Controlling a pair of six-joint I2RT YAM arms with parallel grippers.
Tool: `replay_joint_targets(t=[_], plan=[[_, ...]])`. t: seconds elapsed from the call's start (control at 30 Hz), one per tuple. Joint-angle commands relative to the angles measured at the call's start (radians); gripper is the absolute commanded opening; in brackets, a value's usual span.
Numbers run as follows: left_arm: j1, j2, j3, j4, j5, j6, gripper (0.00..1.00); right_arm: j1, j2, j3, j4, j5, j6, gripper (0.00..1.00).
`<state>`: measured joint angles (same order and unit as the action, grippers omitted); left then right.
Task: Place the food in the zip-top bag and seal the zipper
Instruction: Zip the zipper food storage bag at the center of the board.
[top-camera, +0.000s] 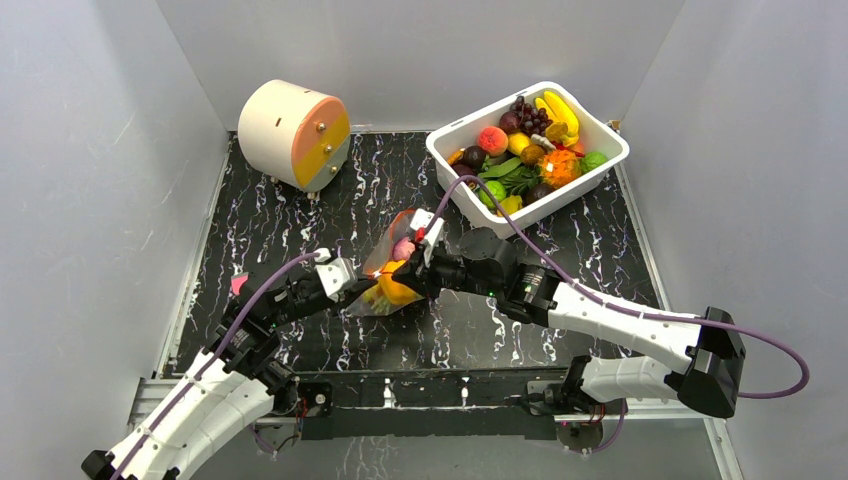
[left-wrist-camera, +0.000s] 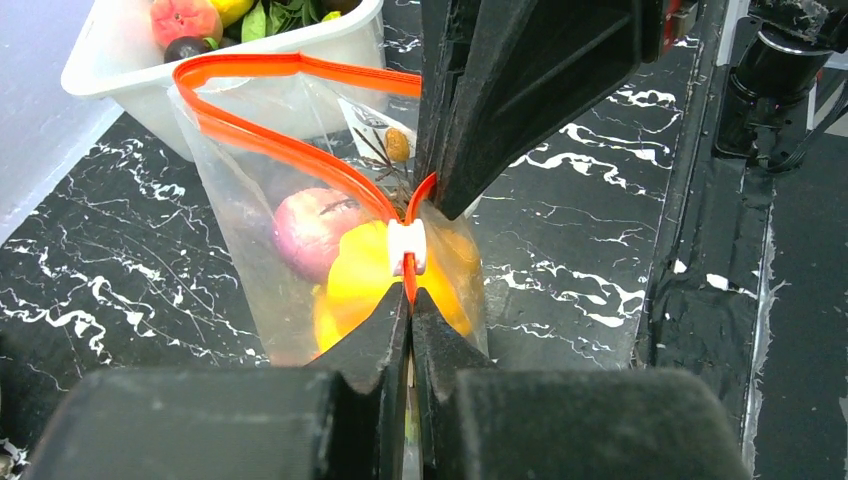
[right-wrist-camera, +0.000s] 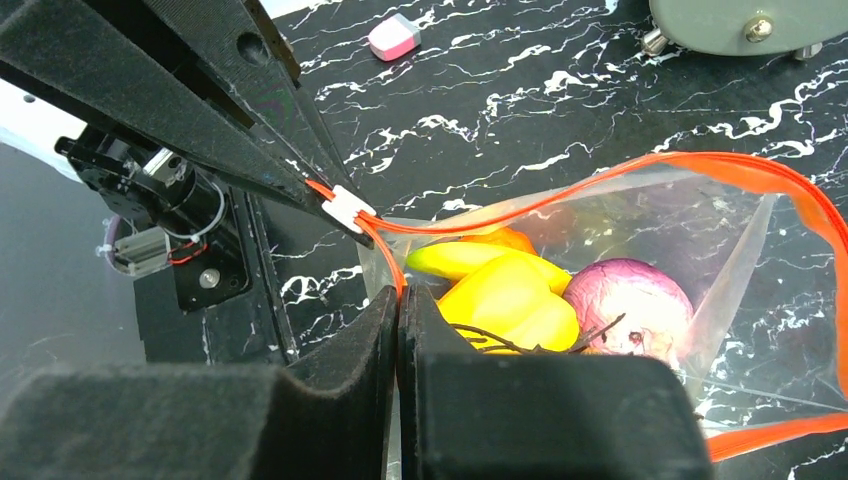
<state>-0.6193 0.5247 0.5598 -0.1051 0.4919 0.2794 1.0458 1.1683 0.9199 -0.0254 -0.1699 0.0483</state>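
Black marble-patterned tabletop (top-camera: 300, 220) between white walls carries the clear crinkly zip-top bag (top-camera: 395, 240) at its middle, between the two arms. Yellow and purplish toy food (right-wrist-camera: 500, 295) lies inside it; more fills the white rectangular tub (top-camera: 565, 195) toward 1 o'clock. The left gripper (left-wrist-camera: 410, 305) is pinched together on the orange-red zipper (left-wrist-camera: 260, 62) at the bag's near corner, tips just beside the small white slider (left-wrist-camera: 407, 247). The right gripper (right-wrist-camera: 398, 300) is clamped on that same corner from the opposite side. From the slider, the zipper's long axis runs toward 12–1 o'clock overhead, its strips gaping apart. Sealing likely means dragging the slider that way; the left gripper looks nearer it.
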Motion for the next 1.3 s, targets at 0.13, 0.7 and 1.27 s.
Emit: replay_joint_targets(t=[0.13,0.7,1.27], plan=[[-0.004,-0.014,0.003,0.019,0.058,0.013,0.00,-0.001,-0.085,0.029,0.053,-0.040,-0.164,0.25],[-0.003,-0.008,-0.007,0.036,0.086,0.012,0.00,-0.001,-0.026,0.142,-0.045,-0.300,-0.595,0.42],[-0.003,-0.003,-0.015,0.042,0.104,0.013,0.00,-0.001,0.083,0.173,-0.067,-0.314,-0.636,0.35]])
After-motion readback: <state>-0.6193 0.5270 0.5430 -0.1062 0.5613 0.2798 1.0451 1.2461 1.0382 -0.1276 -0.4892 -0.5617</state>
